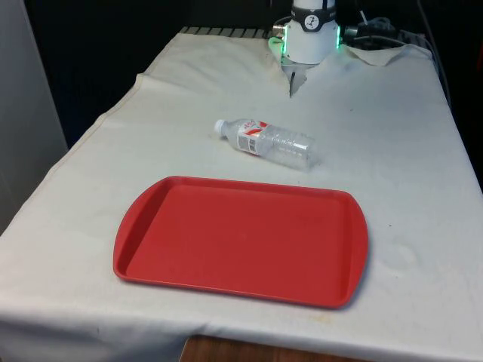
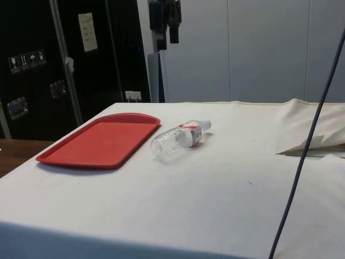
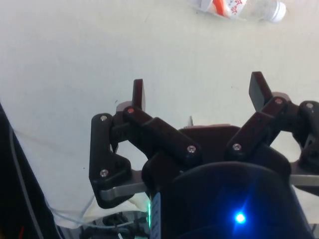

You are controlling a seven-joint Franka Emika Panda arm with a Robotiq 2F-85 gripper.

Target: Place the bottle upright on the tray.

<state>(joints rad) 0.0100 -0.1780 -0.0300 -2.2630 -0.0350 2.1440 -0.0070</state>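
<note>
Clear bottle (image 1: 266,143) beside tray (image 1: 241,286) edge

Bottle (image 1: 266,142) lies on its side on the table (image 1: 392,151), cap toward the front view's left. Tray (image 1: 241,240) sits flat on the table, nearer the front camera than the bottle; bottle is just beyond the tray's far rim, not touching it. In the side view, tray (image 2: 99,141) is left of bottle (image 2: 179,139). Claw (image 3: 197,94) hangs above bare cloth, well apart from bottle (image 3: 239,7), fingers spread wide, nothing between them.
</note>
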